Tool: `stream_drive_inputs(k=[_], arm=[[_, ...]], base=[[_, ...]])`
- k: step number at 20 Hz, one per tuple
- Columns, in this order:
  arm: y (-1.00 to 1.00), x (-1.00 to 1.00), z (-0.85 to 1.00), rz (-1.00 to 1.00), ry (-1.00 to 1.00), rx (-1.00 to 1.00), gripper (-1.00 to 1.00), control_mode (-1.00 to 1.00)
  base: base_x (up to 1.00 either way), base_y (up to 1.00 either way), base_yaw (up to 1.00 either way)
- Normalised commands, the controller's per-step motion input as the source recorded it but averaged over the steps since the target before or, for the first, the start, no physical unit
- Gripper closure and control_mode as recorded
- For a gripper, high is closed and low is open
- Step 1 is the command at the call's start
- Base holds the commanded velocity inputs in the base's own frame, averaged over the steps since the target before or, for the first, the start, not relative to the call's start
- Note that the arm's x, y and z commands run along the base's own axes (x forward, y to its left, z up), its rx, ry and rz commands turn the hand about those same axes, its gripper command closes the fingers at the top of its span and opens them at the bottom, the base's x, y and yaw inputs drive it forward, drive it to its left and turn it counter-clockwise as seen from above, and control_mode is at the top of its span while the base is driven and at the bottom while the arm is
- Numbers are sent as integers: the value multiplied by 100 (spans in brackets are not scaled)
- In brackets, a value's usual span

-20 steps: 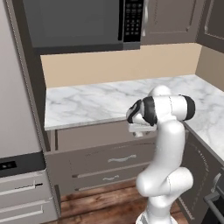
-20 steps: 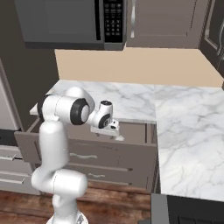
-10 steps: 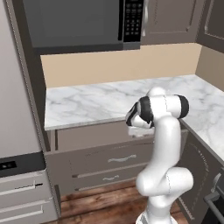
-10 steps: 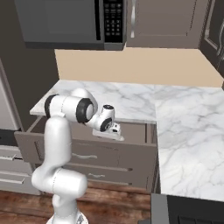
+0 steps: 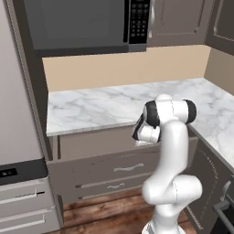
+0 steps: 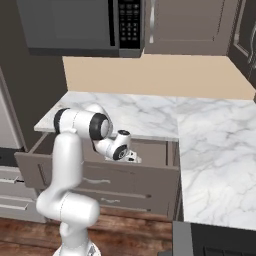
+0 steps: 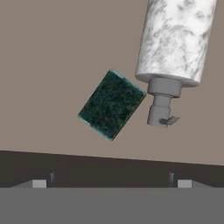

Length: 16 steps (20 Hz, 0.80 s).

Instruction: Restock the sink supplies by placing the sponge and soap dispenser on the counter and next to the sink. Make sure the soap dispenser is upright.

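Observation:
Through the hand view I look down into an open drawer. The sponge (image 7: 112, 104) lies flat on the drawer floor, dark green side up. Right beside it the soap dispenser (image 7: 175, 41) lies on its side, a white marbled bottle with its grey pump head (image 7: 160, 107) pointing toward me. My gripper (image 7: 111, 183) hovers above both with its fingertips (image 7: 39, 183) spread wide and nothing between them. From the base cameras the gripper (image 5: 138, 140) (image 6: 132, 158) hangs over the open drawer (image 6: 155, 152) just below the white marble counter (image 5: 91, 109) (image 6: 150, 112). The sink is out of view.
A microwave (image 5: 82, 25) hangs above the counter. The pulled-out drawer front (image 5: 114, 167) juts toward the base, with closed drawers under it. The counter turns a corner to the right (image 6: 215, 155). A grey appliance (image 5: 18, 137) stands on the left.
The hand has dropped a little and come in closer over the open drawer. The jaws have stayed wide open.

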Motion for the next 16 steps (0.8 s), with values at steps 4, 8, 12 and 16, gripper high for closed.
stream_drive_inputs(k=[4,8,12,16], arm=[[0,-93,6,4,0,0,-100,-100],[0,-100,13,0,0,0,-100,-100],[0,-93,11,0,0,0,-100,-100],[0,-81,0,0,0,0,-100,-100]], base=[[0,0,0],[0,0,0],[0,0,0],[0,0,0]])
